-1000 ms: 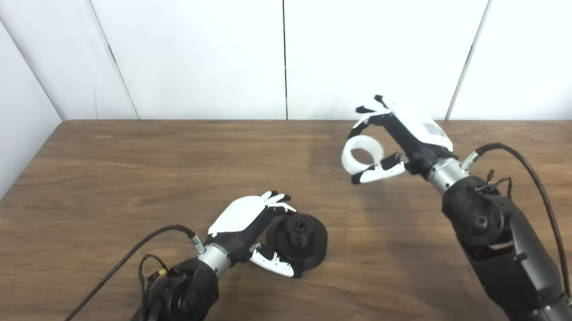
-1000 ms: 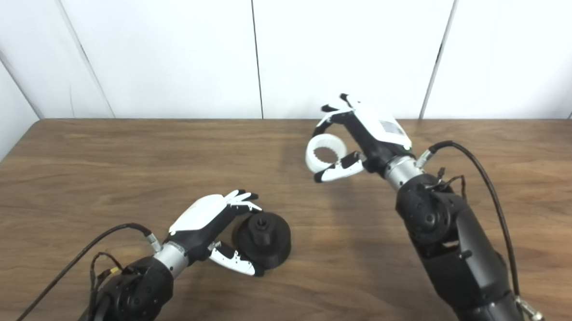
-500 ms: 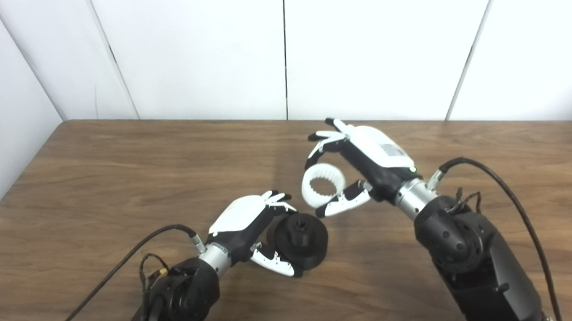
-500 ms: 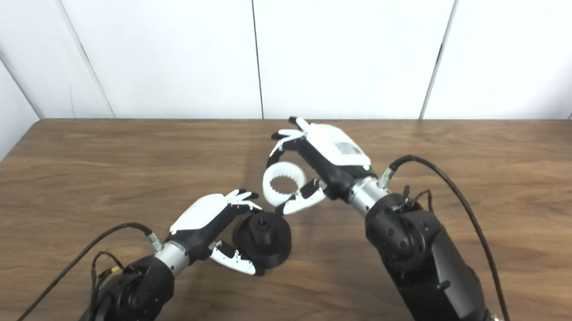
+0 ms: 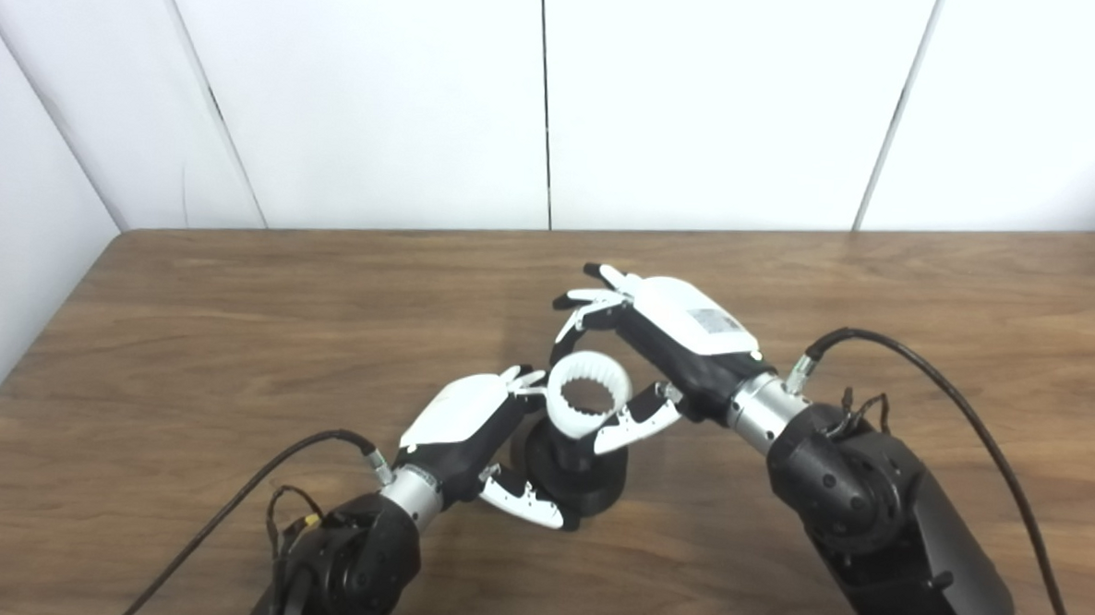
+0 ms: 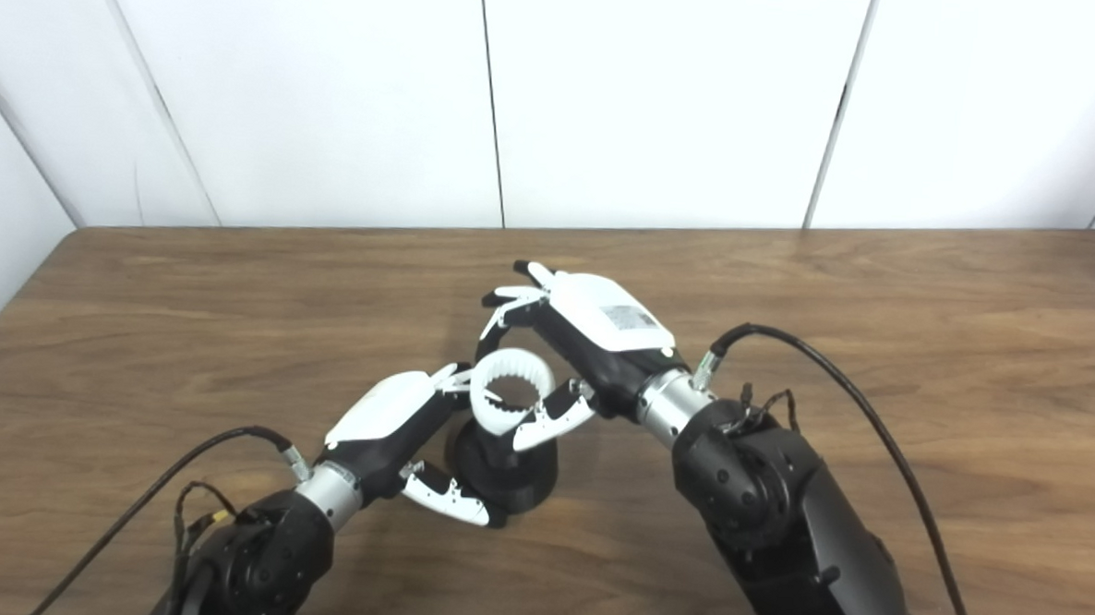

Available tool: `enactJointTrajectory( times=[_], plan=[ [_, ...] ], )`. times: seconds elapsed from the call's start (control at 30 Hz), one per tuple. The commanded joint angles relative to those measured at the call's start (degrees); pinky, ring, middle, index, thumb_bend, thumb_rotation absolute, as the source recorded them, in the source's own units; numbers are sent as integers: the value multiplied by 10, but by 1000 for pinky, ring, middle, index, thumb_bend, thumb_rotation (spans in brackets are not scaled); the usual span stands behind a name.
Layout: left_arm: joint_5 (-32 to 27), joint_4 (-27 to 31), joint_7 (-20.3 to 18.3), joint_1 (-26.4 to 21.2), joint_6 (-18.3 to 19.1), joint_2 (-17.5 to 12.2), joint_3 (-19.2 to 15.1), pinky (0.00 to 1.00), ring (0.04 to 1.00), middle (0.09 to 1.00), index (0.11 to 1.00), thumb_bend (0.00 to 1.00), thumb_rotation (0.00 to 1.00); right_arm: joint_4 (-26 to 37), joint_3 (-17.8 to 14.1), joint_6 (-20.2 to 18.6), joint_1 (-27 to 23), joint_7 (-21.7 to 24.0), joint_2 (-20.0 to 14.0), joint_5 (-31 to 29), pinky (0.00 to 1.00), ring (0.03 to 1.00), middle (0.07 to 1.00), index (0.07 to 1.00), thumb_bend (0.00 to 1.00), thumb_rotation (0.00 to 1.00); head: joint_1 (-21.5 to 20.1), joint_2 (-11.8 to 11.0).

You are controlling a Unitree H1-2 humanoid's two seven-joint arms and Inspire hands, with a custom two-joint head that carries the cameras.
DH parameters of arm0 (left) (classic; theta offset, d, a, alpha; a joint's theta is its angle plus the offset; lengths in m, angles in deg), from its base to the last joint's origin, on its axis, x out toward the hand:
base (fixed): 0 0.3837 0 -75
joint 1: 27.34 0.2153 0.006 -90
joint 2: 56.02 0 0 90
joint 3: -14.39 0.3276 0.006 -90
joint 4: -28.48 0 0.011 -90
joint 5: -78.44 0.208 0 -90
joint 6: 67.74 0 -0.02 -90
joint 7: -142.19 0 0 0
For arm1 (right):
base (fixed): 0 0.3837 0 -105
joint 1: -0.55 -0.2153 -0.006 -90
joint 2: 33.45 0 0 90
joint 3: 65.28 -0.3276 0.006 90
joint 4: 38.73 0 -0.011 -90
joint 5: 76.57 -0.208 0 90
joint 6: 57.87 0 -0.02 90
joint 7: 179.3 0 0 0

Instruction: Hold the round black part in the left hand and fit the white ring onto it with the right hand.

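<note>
Tabletop (image 5: 232,331): brown wood grain, under both hands.
Walls (image 5: 381,88): white panels behind.
Left hand (image 5: 468,424): fingers closed around round black part (image 5: 586,480).
Right hand (image 5: 666,350): pinches white ring (image 5: 587,403) just above it.

A brown wood-grain table (image 5: 233,312) fills the lower part of the view, its rounded corner at far right. Behind it stands a white panelled wall (image 5: 354,86) with dark vertical seams (image 5: 545,104) between the panels.

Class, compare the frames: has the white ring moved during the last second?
Yes. The right hand has carried the white ring left and nearer along the table, to just above the round black part.
</note>
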Motion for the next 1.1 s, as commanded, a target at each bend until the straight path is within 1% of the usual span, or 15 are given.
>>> enactJointTrajectory(
  times=[0.0,0.4,0.6,1.07],
  plan=[
    [5,9,6,-20,-3,-3,-3,929,1000,950,720,918,276,12,-1,16,-17,-1,6,1,1000,1000,873,491,524,155,1,0],
    [1,8,8,-19,-4,0,-3,927,1000,949,712,922,278,-3,1,33,-8,-1,13,1,1000,1000,871,492,524,155,2,2],
    [4,10,8,-18,-3,1,-2,925,1000,950,713,921,270,-19,-4,50,-7,-12,15,-5,1000,1000,867,492,524,156,2,2],
    [1,15,11,-15,-4,3,-3,926,1000,951,714,926,246,-26,-9,53,-7,-10,16,4,1000,1000,873,492,523,155,4,1]
  ],
)
